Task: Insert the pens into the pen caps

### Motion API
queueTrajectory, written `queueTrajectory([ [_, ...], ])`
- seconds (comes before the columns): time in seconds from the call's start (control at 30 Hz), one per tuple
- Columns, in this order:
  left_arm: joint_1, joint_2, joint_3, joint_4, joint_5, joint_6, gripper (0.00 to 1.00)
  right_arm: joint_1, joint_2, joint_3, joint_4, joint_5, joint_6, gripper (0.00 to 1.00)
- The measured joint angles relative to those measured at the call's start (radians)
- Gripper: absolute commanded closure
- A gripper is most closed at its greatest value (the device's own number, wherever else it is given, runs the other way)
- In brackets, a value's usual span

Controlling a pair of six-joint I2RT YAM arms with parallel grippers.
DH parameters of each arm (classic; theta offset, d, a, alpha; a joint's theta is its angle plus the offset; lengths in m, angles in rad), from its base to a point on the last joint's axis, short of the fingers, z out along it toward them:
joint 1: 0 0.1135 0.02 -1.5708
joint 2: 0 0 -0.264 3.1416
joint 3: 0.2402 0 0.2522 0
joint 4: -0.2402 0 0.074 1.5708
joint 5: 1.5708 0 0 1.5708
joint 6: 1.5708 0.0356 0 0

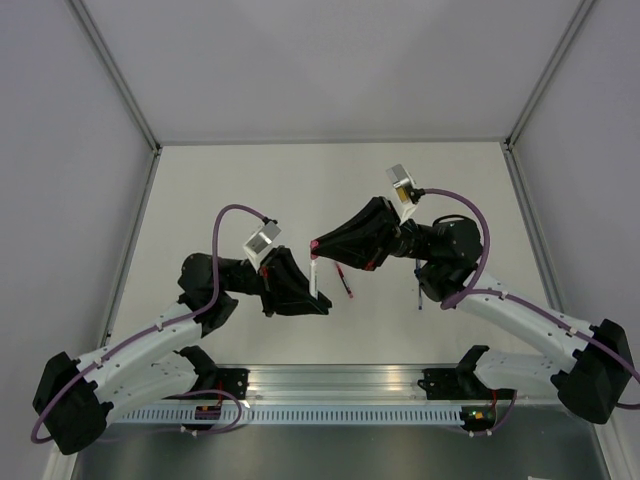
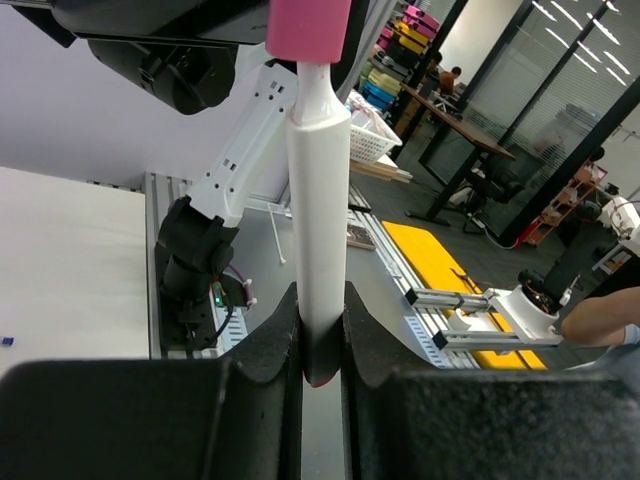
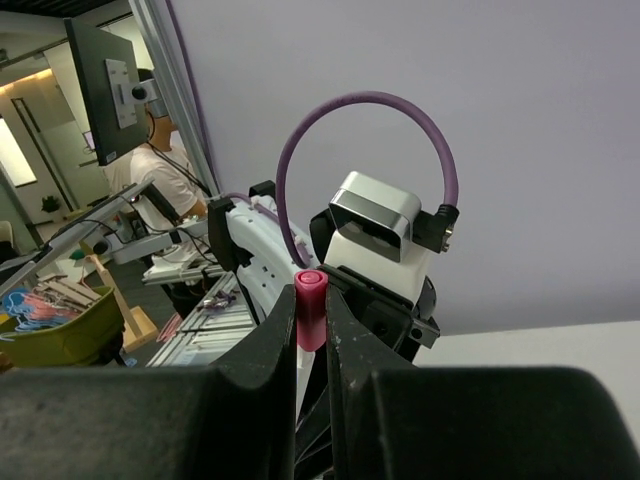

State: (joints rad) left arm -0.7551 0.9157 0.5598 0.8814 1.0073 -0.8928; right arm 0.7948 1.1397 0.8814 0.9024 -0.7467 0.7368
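My left gripper (image 1: 318, 296) is shut on a whitish pen (image 1: 316, 278) and holds it above the table, its tip pointing up towards the right gripper. In the left wrist view the pen (image 2: 318, 200) stands between the fingers (image 2: 270, 345), its red end just showing below them. My right gripper (image 1: 317, 246) is shut on a red pen cap (image 3: 310, 312). The cap (image 2: 308, 28) sits over the pen's narrow tip. A red pen (image 1: 345, 284) lies on the table just right of the left gripper. A dark blue pen (image 1: 418, 292) lies under the right arm.
The white table (image 1: 250, 190) has grey walls at the back and both sides. An aluminium rail (image 1: 330, 385) with the arm bases runs along the near edge. A tiny dark blue piece (image 2: 5, 341) lies on the table at the left wrist view's edge.
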Motion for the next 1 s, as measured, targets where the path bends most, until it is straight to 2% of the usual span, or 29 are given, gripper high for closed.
queueTrajectory([
  [0.43,-0.003,-0.012,-0.006,0.015,0.027,-0.013,0.98,0.007,0.036,-0.011,0.098,-0.076,0.079,1.00],
  [0.73,-0.008,0.018,-0.011,0.109,0.077,-0.081,0.98,0.008,0.086,-0.040,0.285,-0.118,0.195,1.00],
  [0.87,-0.008,0.018,-0.011,0.122,0.095,-0.099,0.98,0.011,0.121,-0.051,0.381,-0.121,0.275,0.93],
  [1.0,-0.008,0.013,-0.011,0.116,0.100,-0.101,0.98,0.011,0.133,-0.051,0.410,-0.121,0.306,0.80],
])
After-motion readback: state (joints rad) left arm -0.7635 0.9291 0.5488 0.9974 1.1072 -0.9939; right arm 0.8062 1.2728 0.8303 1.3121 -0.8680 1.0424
